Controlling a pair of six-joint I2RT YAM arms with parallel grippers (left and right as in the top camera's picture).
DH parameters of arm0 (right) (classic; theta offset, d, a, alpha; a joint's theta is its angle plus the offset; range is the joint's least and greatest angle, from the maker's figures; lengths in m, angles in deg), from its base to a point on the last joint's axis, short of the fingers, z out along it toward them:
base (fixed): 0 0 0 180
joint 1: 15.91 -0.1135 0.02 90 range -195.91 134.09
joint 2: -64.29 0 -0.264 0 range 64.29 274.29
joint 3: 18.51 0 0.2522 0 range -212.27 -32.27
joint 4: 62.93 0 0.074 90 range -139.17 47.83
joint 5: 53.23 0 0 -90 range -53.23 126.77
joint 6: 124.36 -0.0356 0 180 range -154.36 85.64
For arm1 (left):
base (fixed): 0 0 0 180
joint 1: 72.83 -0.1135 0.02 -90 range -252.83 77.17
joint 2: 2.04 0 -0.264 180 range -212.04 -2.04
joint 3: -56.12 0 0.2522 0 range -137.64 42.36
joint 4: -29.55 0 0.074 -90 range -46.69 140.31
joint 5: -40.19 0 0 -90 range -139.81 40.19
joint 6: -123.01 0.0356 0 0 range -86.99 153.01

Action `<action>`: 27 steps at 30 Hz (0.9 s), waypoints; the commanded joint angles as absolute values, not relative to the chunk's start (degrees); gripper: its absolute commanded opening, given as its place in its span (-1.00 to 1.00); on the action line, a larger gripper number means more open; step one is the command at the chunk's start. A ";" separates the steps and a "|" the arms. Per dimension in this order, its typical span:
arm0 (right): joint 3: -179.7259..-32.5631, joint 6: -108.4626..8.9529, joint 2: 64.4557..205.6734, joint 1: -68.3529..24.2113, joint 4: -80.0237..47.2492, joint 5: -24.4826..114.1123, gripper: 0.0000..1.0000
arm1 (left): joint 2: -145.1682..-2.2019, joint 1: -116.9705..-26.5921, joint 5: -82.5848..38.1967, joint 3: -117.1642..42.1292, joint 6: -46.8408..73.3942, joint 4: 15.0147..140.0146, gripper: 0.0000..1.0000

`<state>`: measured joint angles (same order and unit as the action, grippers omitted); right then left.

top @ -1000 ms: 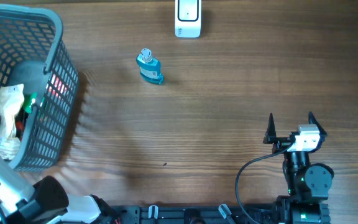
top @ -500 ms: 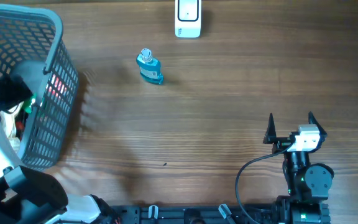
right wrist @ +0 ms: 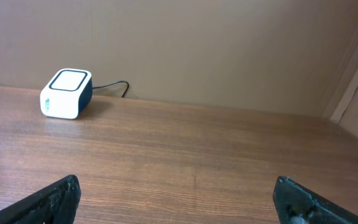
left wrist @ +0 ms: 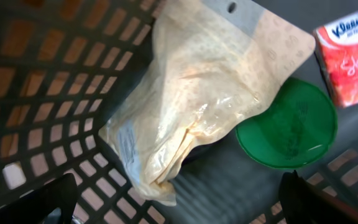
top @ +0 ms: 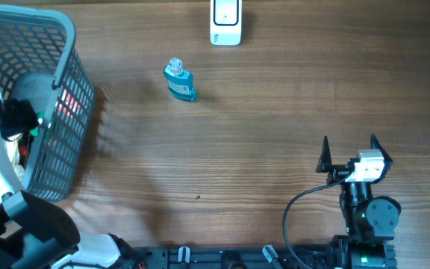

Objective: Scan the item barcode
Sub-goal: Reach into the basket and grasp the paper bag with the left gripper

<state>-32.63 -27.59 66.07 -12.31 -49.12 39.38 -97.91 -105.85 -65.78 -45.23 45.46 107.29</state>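
The left tool (left wrist: 176, 191) is down inside the grey basket (top: 70, 82). Its jaws are opened fully and there is nothing between them. Under it, on the bottom of the basket, lies a cream plastic pouch (left wrist: 191, 99). The pouch partly covers a round green lid (left wrist: 291, 130), and a red tissue pack (left wrist: 350, 56) lies just beside the lid.

Outside the basket, near its right side, a small blue bottle (top: 179, 81) is on the table (top: 260, 149). The white scanner (top: 225, 22) is further right of the basket, at the far edge. The right tool (top: 349, 152) is well apart from the basket, also wide open and holding nothing.
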 commanded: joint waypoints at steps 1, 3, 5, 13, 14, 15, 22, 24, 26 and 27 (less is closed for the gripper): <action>-32.58 -27.00 66.07 -12.09 -49.25 40.28 1.00 | -98.81 -106.70 -64.97 -39.13 51.27 103.27 1.00; -32.58 -27.00 66.07 -12.07 -49.25 40.28 1.00 | -98.81 -107.27 -66.28 -36.34 52.43 101.24 1.00; -32.58 -27.02 66.07 -12.07 -49.25 40.28 1.00 | -98.81 -107.86 -67.09 -33.06 54.53 99.01 1.00; -32.58 -27.00 66.07 -12.09 -49.25 40.28 1.00 | -98.83 -108.97 -67.39 -27.88 57.26 89.72 1.00; -32.58 -26.98 66.07 -12.07 -49.25 40.28 1.00 | -98.88 -109.36 -67.37 -27.64 58.03 88.50 1.00; -32.58 -26.98 66.07 -12.07 -49.25 40.28 1.00 | -98.94 -109.91 -67.37 -27.35 58.38 87.30 1.00; -32.58 -27.00 66.07 -12.09 -49.25 40.28 1.00 | -100.75 -113.63 -67.02 -26.96 59.21 82.16 0.91; -32.58 -27.00 66.07 -12.07 -49.25 40.28 1.00 | -101.39 -114.11 -65.82 -26.96 59.21 81.35 0.68; -32.58 -27.00 66.07 -12.07 -49.25 40.28 1.00 | -102.24 -114.15 -65.69 -26.96 59.21 80.96 0.57; -32.58 -27.00 66.07 -12.07 -49.25 40.28 1.00 | -102.66 -114.15 -65.69 -26.96 59.21 80.76 0.47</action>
<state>-32.63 -27.59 66.07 -12.31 -49.12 39.38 -100.97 -113.69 -66.35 -27.53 58.75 81.37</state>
